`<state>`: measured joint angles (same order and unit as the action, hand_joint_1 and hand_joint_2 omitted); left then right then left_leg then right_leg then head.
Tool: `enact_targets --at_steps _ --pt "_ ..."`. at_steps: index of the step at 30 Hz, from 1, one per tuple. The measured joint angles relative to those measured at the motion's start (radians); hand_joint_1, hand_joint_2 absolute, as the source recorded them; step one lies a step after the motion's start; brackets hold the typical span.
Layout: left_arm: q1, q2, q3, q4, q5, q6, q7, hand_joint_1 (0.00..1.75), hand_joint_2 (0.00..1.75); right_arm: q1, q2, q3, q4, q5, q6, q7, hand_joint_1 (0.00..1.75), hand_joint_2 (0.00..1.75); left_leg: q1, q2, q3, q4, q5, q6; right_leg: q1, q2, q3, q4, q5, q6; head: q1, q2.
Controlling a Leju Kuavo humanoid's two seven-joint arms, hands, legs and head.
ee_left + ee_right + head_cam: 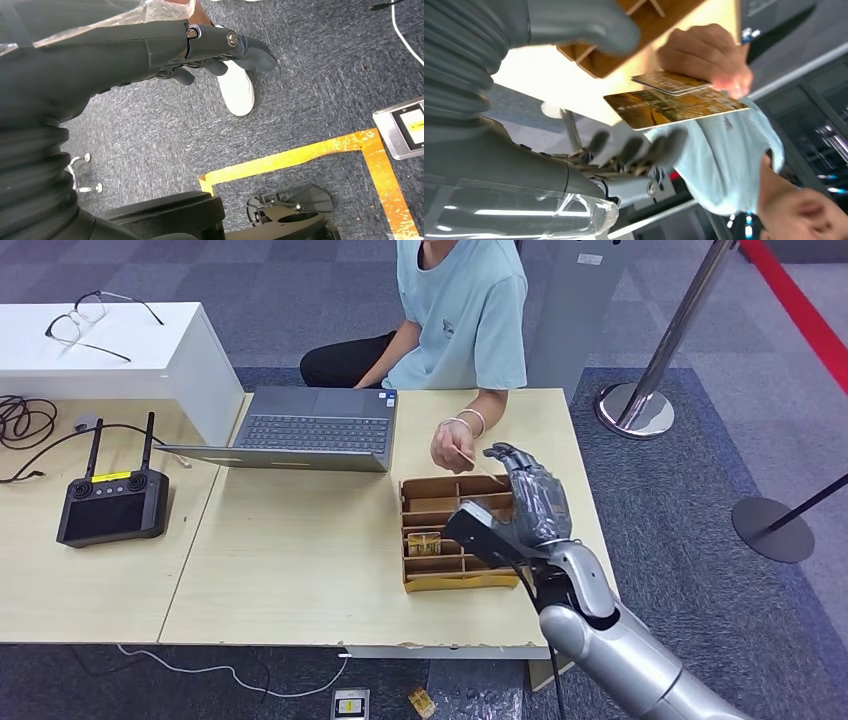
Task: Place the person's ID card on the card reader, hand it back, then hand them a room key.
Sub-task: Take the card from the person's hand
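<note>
**Inspector:** State of the right hand?

**Assessor:** Raised over the divided box, holding nothing. In the right wrist view its thumb and fingers stand apart. A gold card lies in the gap between them. I cannot tell whether any finger touches it.

**Inspector:** Who has the card?

**Assessor:** The person's hand pinches its far end, along with a second card just behind it. Which one is the ID and which a key, I cannot tell.

**Inspector:** The left hand?

**Assessor:** Hanging over the carpet with nothing in it. How far its fingers are drawn in, I cannot tell.

**Inspector:** Progress, then?

**Assessor:** My judgement is that a handover is under way, with the card not yet in the robot's grip or just out of it. I cannot tell whether this is the first exchange or a later one, nor which object is the reader. A small stack sits in one box compartment, possibly room keys.

**Inspector:** Room to move?

**Assessor:** Tight at the point of exchange, as the two hands are just beside each other above the box's far wall. The counter is bare to the robot's left of the box, and the laptop stands near the far edge. The counter's right edge runs close under the forearm, and a stanchion base stands beyond it, well apart
</note>
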<state>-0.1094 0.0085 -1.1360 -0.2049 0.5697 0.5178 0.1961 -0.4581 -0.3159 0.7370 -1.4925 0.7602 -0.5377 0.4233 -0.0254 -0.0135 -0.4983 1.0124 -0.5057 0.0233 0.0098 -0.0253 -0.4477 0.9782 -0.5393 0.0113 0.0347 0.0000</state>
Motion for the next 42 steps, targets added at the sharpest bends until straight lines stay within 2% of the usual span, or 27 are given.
enact_targets --at_steps 26,33,36,42 --pt "0.0 -0.007 0.0 0.0 0.011 0.012 0.0 0.0 1.75 0.001 0.018 0.003 -0.034 0.006 -0.02 -0.002 1.75 1.75 0.0 0.0 0.0 0.0 0.0 0.0 0.0 0.0 0.0 0.0 0.0 0.0 0.0 0.0" --pt "0.0 -0.007 0.0 0.0 0.009 0.014 0.0 0.0 1.75 0.007 0.011 -0.008 -0.034 0.077 -0.041 0.035 1.75 1.75 0.0 0.0 0.0 0.0 0.0 0.0 0.0 0.0 0.0 0.0 0.0 0.0 0.0 0.0" --pt "0.0 -0.007 0.0 0.0 0.007 0.014 0.0 0.0 1.75 0.012 0.003 -0.018 -0.034 0.148 -0.044 0.073 1.75 1.75 0.0 0.0 0.0 0.0 0.0 0.0 0.0 0.0 0.0 0.0 0.0 0.0 0.0 0.0" --pt "0.002 -0.007 0.0 0.0 0.006 0.015 0.001 0.0 1.75 0.056 -0.052 -0.091 -0.056 0.279 -0.064 0.171 1.75 1.75 0.0 0.0 0.0 0.001 0.0 0.0 0.0 0.0 0.0 0.0 0.0 0.0 0.0 0.0"
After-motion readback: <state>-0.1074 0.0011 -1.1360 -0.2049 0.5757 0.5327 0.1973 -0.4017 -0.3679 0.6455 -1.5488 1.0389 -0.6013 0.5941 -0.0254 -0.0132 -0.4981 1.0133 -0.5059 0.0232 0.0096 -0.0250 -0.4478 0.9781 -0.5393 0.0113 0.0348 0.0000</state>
